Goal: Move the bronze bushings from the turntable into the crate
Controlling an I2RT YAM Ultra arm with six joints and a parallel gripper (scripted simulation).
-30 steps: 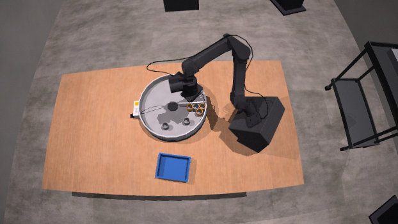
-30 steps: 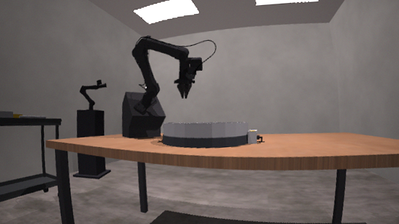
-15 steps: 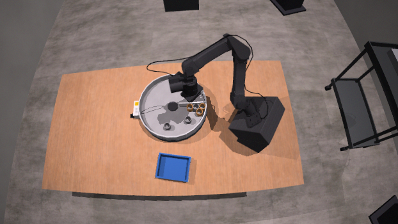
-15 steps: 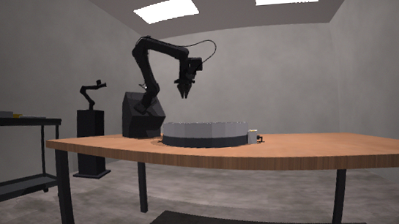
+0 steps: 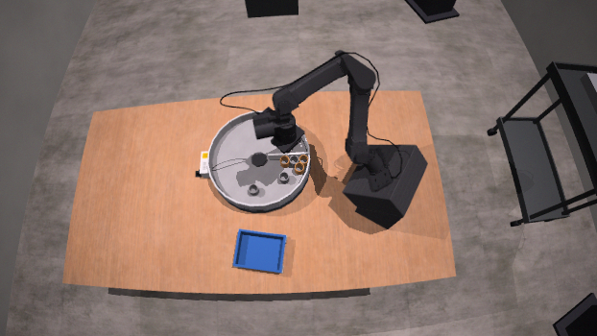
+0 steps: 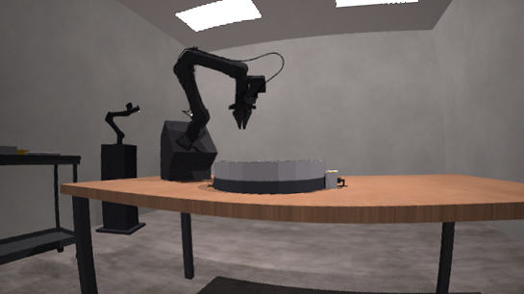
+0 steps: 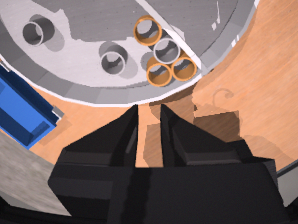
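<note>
The round grey turntable (image 5: 259,160) holds three bronze bushings (image 5: 285,160) (image 5: 303,157) (image 5: 299,167) clustered at its right rim around a steel bushing (image 5: 294,158). Two more steel bushings (image 5: 284,177) (image 5: 252,190) stand nearer the front. In the wrist view the bronze ones (image 7: 147,30) (image 7: 160,72) (image 7: 184,68) sit just beyond my fingertips, with the steel one (image 7: 166,50) among them. My gripper (image 7: 149,111) (image 6: 242,124) hangs high above the turntable's rim. Its fingers stand narrowly apart with nothing between them. The blue crate (image 5: 259,251) is empty at the table's front.
A straight divider bar runs from the dark hub (image 5: 259,158) to the rim beside the bronze cluster. A small white box (image 5: 203,163) is fixed at the turntable's left. My arm's base block (image 5: 384,184) stands to the right. A cart (image 5: 542,144) is off the table.
</note>
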